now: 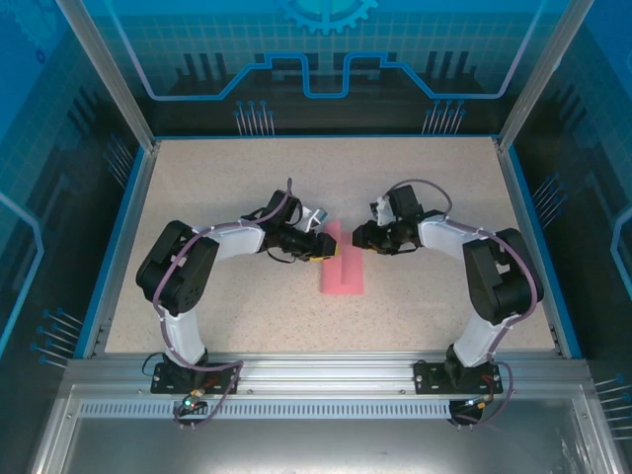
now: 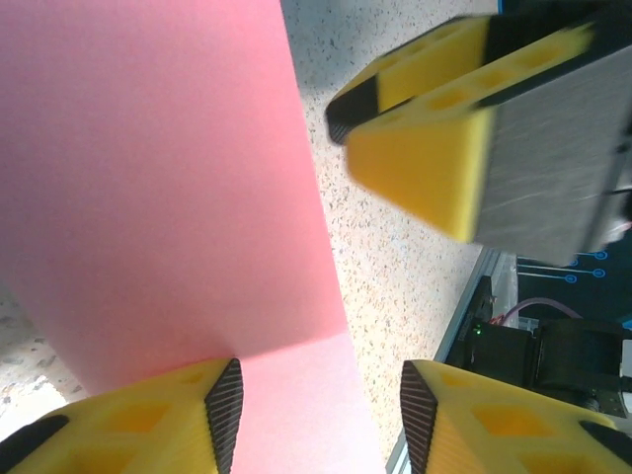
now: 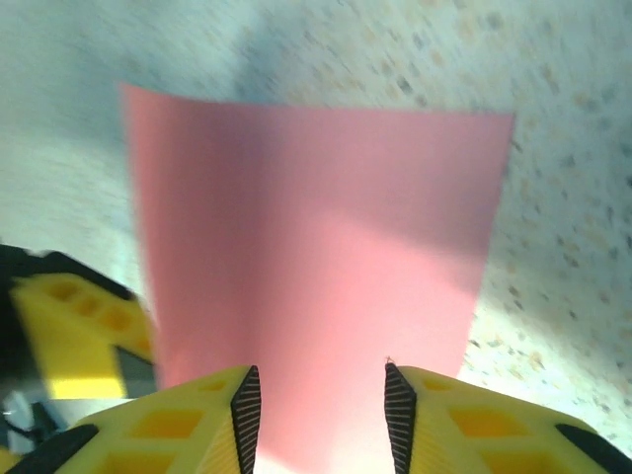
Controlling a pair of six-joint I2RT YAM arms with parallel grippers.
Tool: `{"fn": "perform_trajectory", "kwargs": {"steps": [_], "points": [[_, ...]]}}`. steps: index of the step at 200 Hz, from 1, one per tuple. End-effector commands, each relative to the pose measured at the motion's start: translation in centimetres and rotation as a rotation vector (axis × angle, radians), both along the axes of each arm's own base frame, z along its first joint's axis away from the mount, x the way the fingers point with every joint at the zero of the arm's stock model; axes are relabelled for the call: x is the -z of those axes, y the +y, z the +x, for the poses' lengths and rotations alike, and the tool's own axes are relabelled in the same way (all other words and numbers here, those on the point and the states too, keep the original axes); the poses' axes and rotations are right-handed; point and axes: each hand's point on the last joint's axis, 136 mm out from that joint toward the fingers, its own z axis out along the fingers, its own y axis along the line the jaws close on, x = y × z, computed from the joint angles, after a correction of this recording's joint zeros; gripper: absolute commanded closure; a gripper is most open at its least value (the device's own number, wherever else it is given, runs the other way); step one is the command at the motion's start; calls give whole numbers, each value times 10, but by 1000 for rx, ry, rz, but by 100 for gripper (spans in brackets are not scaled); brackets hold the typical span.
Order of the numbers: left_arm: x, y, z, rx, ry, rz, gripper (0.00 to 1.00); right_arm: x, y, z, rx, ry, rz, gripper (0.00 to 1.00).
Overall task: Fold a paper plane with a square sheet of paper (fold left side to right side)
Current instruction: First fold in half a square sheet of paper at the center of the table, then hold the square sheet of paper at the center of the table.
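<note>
Find the square sheet of paper (image 1: 343, 269) at the centre of the table (image 1: 217, 197), its left side only partly folded over in a raised flap aligned 12 to 6 o'clock. Note the left gripper (image 1: 322, 244) at 9 o'clock and the right gripper (image 1: 359, 237) at 3 o'clock of its 12 o'clock end, both spread, pinching nothing. Read the facing stance as likely set-up for finishing the fold there.

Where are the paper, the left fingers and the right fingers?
paper (image 1: 344, 275), top view, middle of the pink sheet.
left fingers (image 2: 118, 434), left wrist view, yellow body of the lower-left finger.
right fingers (image 3: 474, 420), right wrist view, yellow body of the right-hand finger.
</note>
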Motion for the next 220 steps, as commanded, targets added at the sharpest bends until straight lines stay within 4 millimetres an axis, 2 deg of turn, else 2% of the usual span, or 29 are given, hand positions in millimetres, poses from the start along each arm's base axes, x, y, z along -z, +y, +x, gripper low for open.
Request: {"fn": "perform_trajectory", "kwargs": {"steps": [1,30,65,80,108,131,168,220], "points": [[-4,-6,3,10,1,-14,55,-23,21,-3,-61,-18,165,59],[-1,-5,3,10,6,-9,60,-23,39,-2,-80,2,224,58],[-1,-5,2,11,4,-6,63,-12,48,-4,-94,36,215,61],[-2,-5,2,9,3,-4,63,-7,49,-5,-96,53,210,70],[-5,-1,3,-5,-16,20,60,2,42,-8,-85,65,151,100],[-7,8,4,-38,-38,79,49,15,24,-9,-76,82,3,100],[10,25,7,-110,-3,203,46,27,4,-9,-63,83,-140,99],[30,12,12,-133,58,230,42,38,1,-10,-55,110,-167,97]]}}
